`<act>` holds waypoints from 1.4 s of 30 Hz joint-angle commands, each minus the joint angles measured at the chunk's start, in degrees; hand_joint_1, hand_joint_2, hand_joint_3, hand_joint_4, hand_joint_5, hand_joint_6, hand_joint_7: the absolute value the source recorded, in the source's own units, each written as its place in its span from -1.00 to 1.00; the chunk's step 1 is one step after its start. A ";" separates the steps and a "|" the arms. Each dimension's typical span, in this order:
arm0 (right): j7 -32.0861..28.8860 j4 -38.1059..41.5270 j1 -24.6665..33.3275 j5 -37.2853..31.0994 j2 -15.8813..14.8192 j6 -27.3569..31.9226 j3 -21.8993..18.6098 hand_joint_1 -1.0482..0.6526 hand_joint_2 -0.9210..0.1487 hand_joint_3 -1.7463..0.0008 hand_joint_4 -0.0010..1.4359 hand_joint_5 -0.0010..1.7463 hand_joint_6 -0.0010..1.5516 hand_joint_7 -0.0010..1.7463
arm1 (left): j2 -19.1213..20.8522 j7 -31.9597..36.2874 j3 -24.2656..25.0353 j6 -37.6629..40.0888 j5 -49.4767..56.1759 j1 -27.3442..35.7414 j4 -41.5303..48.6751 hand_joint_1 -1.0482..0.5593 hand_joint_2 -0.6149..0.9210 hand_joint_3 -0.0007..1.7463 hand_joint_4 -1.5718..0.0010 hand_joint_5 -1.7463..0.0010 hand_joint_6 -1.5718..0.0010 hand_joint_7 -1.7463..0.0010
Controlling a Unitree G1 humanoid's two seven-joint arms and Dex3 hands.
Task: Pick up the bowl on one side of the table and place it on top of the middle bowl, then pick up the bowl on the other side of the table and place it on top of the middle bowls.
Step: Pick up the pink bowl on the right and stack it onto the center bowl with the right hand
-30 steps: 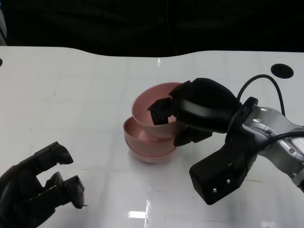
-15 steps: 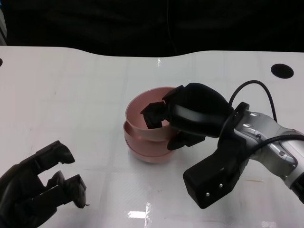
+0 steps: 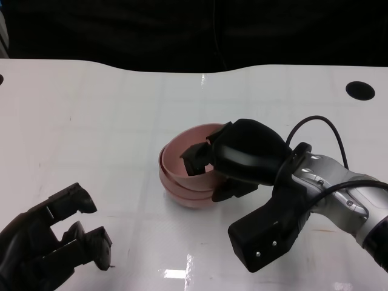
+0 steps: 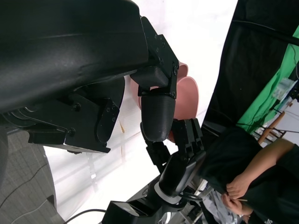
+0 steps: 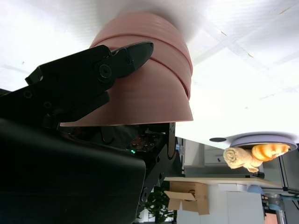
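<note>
Gripping the rim of the top pink bowl [image 3: 185, 159], the right hand [image 3: 239, 159] reaches in from the right side of the white table [image 3: 91, 121]. Its fingers go inside the bowl and its thumb is on the outer wall, so the rim is pinched between them. This bowl sits tilted in the stack of pink bowls [image 3: 188, 193], which stands near the middle of the table. In the head view the rims below it show as bands one under another; the top bowl is not level with them, its left side is lower. The right wrist view shows the same stack [image 5: 159, 60] from outside, with a black finger [image 5: 93, 74] lying against the wall of the top bowl.

The left hand [image 3: 51, 245] is at the near left corner, well apart from the bowls. It holds nothing; its fingers are loosely curled with gaps between them.

In the left wrist view a person [image 4: 247, 177] in dark clothes is visible beside the table.
</note>
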 commanded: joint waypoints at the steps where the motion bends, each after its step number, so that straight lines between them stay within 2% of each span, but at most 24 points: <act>1: -1.72 1.50 -0.69 -0.17 0.02 -0.65 0.32 -0.09 -1.00 0.94 0.26 1.00 0.12 0.12 | 0.46 -0.65 0.08 -1.01 0.63 0.33 -0.15 0.35 1.00 0.67 -0.22 -1.00 0.21 -1.00; 3: -2.36 2.19 -0.92 -0.40 0.10 -0.86 0.62 -0.08 -1.00 0.93 0.25 1.00 0.10 0.19 | 0.61 -0.67 -0.04 -1.05 0.79 0.36 -0.24 0.36 1.00 0.67 -0.22 -1.00 0.21 -1.00; 5: -2.92 2.68 -1.08 -0.67 0.23 -0.82 0.88 -0.07 -1.00 0.93 0.25 1.00 0.02 0.43 | 0.56 -0.33 -0.02 -0.93 0.62 0.42 -0.47 0.35 1.00 0.66 -0.22 -1.00 0.20 -1.00; 10: -3.84 4.08 -1.61 -0.82 0.52 -1.06 1.47 -0.09 -1.00 0.87 0.24 1.00 0.00 0.47 | 0.51 -0.04 -0.04 -0.93 0.57 0.53 -0.84 0.35 1.00 0.66 -0.22 -1.00 0.21 -1.00; 14: -4.25 4.77 -1.92 -0.63 0.74 -1.35 1.69 -0.10 -1.00 0.87 0.25 1.00 0.04 0.30 | 0.55 0.11 -0.14 -0.92 0.75 0.46 -0.94 0.34 1.00 0.66 -0.22 -1.00 0.21 -1.00; 19: -4.10 4.82 -2.20 -0.99 0.90 -1.12 1.82 -0.11 -1.00 0.83 0.23 1.00 0.02 0.31 | 0.54 0.00 -0.13 -0.95 0.67 0.46 -0.95 0.35 1.00 0.66 -0.22 -1.00 0.21 -1.00; 20: -4.18 4.83 -2.22 -1.08 0.92 -1.12 1.83 -0.10 -1.00 0.85 0.23 1.00 0.05 0.21 | 0.57 -0.25 -0.19 -1.14 0.79 0.49 -0.92 0.36 1.00 0.67 -0.22 -1.00 0.21 -1.00; 23: -4.39 5.03 -2.40 -1.20 1.06 -1.09 1.85 -0.10 -1.00 0.86 0.23 1.00 0.06 0.13 | 0.47 0.14 -0.09 -0.87 0.48 0.45 -0.91 0.37 1.00 0.67 -0.23 -1.00 0.21 -1.00; 27: -3.24 4.89 -2.93 -1.26 1.27 -0.39 2.08 -0.13 -1.00 0.83 0.21 1.00 0.17 -0.17 | 0.46 0.49 -0.24 -0.84 0.69 0.48 -1.21 0.37 1.00 0.67 -0.23 -1.00 0.21 -1.00; 29: -3.00 4.83 -3.15 -1.44 1.49 0.10 2.23 -0.14 -1.00 0.82 0.19 1.00 0.20 -0.24 | 0.46 0.44 -0.25 -0.89 0.76 0.49 -1.15 0.37 1.00 0.67 -0.22 -1.00 0.21 -1.00; 35: -3.07 5.67 -3.82 -1.40 2.31 0.82 2.31 -0.13 -0.99 0.83 0.18 1.00 0.24 -0.27 | 0.41 -0.10 -0.18 -0.97 0.37 0.40 -0.72 0.37 1.00 0.68 -0.23 -1.00 0.20 -1.00; 38: -3.17 6.38 -4.16 -1.29 2.72 1.19 2.36 -0.10 -1.00 0.87 0.18 1.00 0.25 -0.19 | 0.51 -0.05 -0.44 -1.19 0.91 0.51 -1.03 0.37 1.00 0.68 -0.23 -1.00 0.20 -1.00; 42: -3.85 7.64 -4.55 -1.48 3.12 1.37 2.56 -0.10 -1.00 0.89 0.19 1.00 0.23 -0.20 | 0.48 -0.12 -0.37 -1.14 0.72 0.49 -0.96 0.37 1.00 0.67 -0.24 -1.00 0.20 -1.00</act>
